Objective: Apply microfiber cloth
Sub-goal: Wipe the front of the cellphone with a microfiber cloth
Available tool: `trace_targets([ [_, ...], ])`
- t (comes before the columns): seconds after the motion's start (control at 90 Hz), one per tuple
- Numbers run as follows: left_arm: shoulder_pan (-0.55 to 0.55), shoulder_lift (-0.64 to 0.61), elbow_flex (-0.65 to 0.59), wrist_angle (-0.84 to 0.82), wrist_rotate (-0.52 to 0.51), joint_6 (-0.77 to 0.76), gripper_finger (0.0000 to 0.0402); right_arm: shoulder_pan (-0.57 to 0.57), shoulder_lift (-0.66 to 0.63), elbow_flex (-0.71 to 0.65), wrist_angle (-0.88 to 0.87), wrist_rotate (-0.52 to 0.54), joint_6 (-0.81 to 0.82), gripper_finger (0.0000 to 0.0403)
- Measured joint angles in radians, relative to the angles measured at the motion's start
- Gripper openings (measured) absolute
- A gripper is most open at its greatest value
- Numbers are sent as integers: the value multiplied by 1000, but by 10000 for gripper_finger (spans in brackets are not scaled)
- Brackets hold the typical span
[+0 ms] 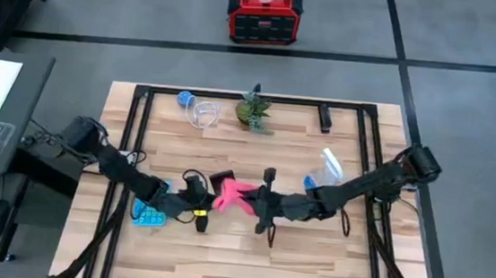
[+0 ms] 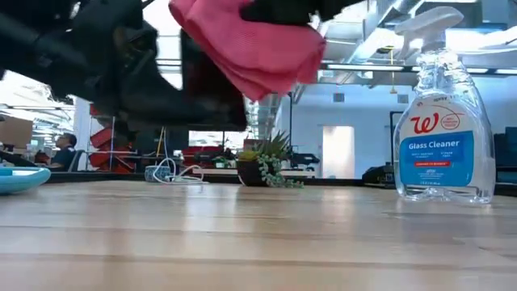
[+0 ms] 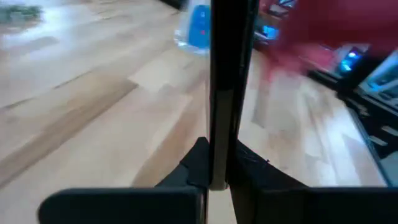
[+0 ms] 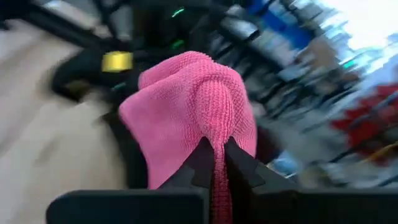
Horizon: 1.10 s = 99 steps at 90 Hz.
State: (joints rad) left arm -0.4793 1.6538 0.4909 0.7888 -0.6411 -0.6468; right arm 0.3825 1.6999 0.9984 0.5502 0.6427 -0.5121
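right gripper (image 4: pixel 214 163) pinches microfiber cloth (image 4: pixel 193 112) above the table (image 1: pixel 309 261).

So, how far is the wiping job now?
Done: the right gripper has the microfiber cloth pinched and lifted off the table. In hand: the left gripper holds the black phone edge-on, close to the cloth. Left: rubbing the cloth over the phone; firm contact is not clearly visible yet.

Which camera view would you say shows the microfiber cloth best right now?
The right wrist view: the microfiber cloth is large and sharp in the middle of the frame, pinched in the right gripper. The low view shows it hanging above the table, the high view a small pink patch, the left wrist view a red blur.
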Motion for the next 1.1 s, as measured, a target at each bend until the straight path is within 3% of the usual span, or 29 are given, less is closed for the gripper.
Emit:
trace_targets([
  [0.156,17,52,75,-6,34,43,12,-8,42,1,80,30,-139,0],
  [0.522,21,47,133,-28,39,140,12,7,138,4,-61,3,-106,0],
  [0.856,21,42,131,0,42,120,13,-11,64,33,73,240,-329,0],
  [0.978,20,42,131,-7,54,119,13,-11,63,32,82,255,-314,0],
  [1.1,19,46,129,-22,66,124,13,-4,68,34,-36,254,-236,0],
])
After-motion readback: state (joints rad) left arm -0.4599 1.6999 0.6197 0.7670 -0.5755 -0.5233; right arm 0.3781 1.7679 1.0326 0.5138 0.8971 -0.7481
